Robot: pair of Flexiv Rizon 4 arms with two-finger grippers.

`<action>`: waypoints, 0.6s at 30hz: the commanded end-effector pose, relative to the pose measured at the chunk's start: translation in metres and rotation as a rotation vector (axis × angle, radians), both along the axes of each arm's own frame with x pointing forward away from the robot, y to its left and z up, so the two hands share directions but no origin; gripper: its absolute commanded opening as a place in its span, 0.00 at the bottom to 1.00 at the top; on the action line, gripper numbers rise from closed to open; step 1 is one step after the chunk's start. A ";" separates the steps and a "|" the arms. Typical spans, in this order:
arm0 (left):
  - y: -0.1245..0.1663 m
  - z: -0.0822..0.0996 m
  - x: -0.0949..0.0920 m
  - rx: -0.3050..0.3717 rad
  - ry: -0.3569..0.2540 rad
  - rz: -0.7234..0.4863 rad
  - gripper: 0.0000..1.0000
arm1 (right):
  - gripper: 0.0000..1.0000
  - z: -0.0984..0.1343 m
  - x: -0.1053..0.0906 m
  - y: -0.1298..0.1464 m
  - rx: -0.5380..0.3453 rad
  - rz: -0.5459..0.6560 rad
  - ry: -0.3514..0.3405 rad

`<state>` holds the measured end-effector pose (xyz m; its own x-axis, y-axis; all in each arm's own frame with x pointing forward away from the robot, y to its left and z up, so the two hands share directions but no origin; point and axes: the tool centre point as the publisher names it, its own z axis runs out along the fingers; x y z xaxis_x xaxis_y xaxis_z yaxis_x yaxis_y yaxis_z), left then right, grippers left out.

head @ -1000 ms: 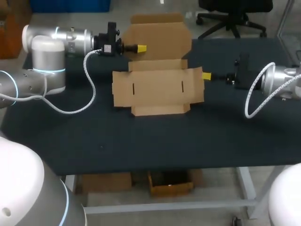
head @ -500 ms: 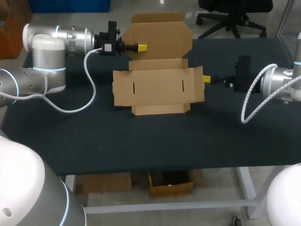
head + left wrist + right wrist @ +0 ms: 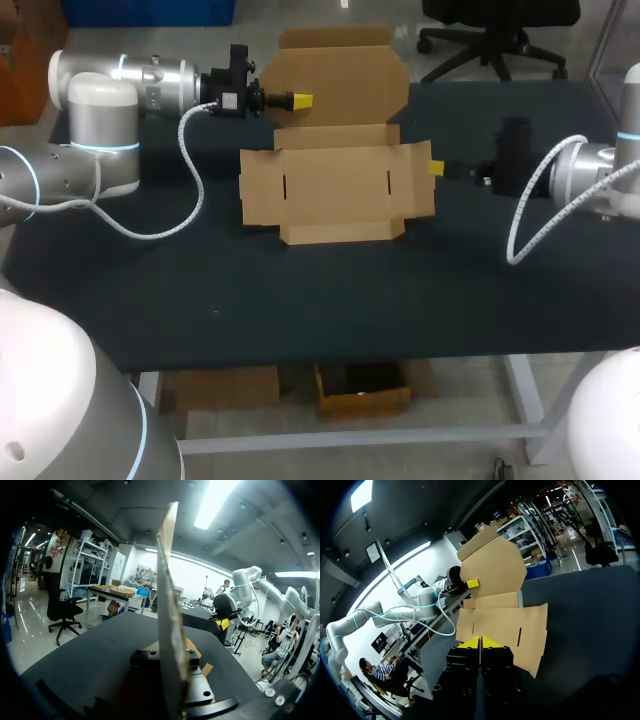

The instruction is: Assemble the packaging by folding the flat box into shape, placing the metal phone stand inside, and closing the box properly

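The flat brown cardboard box (image 3: 335, 190) lies unfolded near the middle of the dark table (image 3: 300, 300), with its large lid panel (image 3: 345, 80) tilted up at the far side. The left pincer (image 3: 300, 101) is clamped on that lid panel near its left side; in the left wrist view the sheet runs edge-on straight up out of its grip. The right pincer (image 3: 437, 168) has its yellow tips pressed together on nothing and sits just at the outer edge of the right side flap (image 3: 415, 180). The metal phone stand is not visible in any view. The step in hand looks like raising the box walls. To do it well, the closed right tips should probably slip under the flap's edge and lever it up along its crease, while the left grip holds the sheet against sliding. Pushing too flat would likely shove the whole box sideways rather than fold it.
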<state>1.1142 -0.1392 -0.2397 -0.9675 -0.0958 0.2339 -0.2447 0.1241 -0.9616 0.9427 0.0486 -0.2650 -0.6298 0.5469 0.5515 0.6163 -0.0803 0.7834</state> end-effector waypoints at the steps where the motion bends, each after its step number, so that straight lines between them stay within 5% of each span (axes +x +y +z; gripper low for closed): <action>1: 0.001 -0.001 0.002 -0.003 0.000 -0.006 0.00 | 0.00 -0.005 -0.008 -0.001 0.022 -0.005 -0.016; 18: 0.001 -0.001 0.002 -0.003 0.000 -0.006 0.00 | 0.00 -0.013 -0.045 -0.002 0.024 -0.029 -0.045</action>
<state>1.1143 -0.1391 -0.2398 -0.9675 -0.0958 0.2339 -0.2448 0.1241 -0.9616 0.9067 0.0476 -0.2767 -0.6373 0.5479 0.5419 0.5903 -0.1050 0.8003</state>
